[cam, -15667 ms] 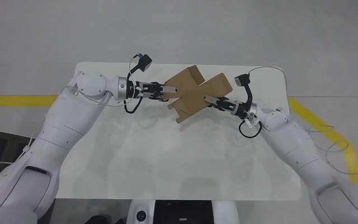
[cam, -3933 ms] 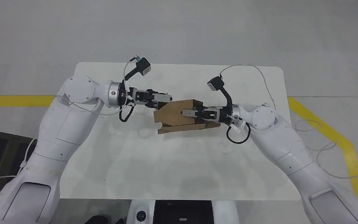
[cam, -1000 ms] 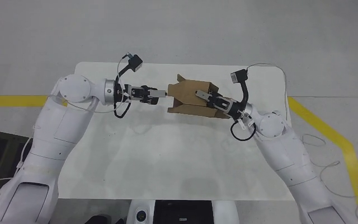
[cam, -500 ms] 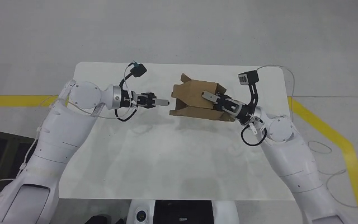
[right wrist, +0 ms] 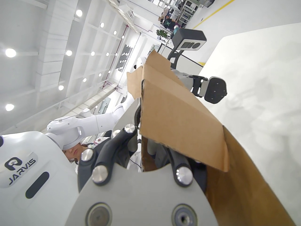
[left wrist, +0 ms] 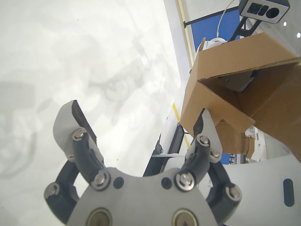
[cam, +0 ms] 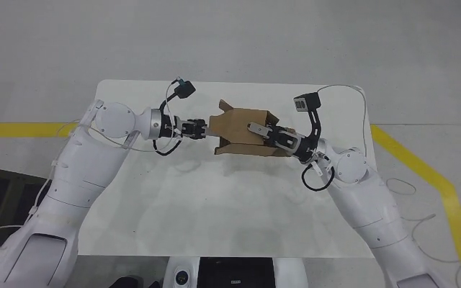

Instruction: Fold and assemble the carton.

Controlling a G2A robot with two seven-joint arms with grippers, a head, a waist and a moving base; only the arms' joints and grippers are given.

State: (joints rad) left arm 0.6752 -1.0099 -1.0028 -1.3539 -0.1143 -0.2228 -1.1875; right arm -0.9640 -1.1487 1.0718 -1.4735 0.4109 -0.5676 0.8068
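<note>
The brown cardboard carton (cam: 241,124) hangs over the white table (cam: 144,216), toward 12 o'clock from the table's middle. It lies on its side as an open tube, and its short flaps (cam: 222,108) are spread at its 9 o'clock end.

The right gripper (cam: 257,129) comes in from the carton's 3 o'clock side and is clamped on one wall. In the right wrist view, the cardboard panel (right wrist: 174,114) runs between the right gripper's (right wrist: 143,130) two fingers. In the left wrist view, one grey finger (left wrist: 237,82) shows inside the open carton (left wrist: 235,71).

The left gripper (cam: 205,129) is at the carton's 9 o'clock end, facing the open mouth. In its own wrist view, the left gripper (left wrist: 138,111) has its two fingers spread wide, with nothing between them. One fingertip (left wrist: 202,118) sits right at the edge of a lower flap (left wrist: 225,116). I cannot tell whether it actually presses on the flap. The other finger (left wrist: 70,116) hangs over bare tabletop.

In the right wrist view, the left gripper (right wrist: 212,90) shows just beyond the carton's far end.
</note>
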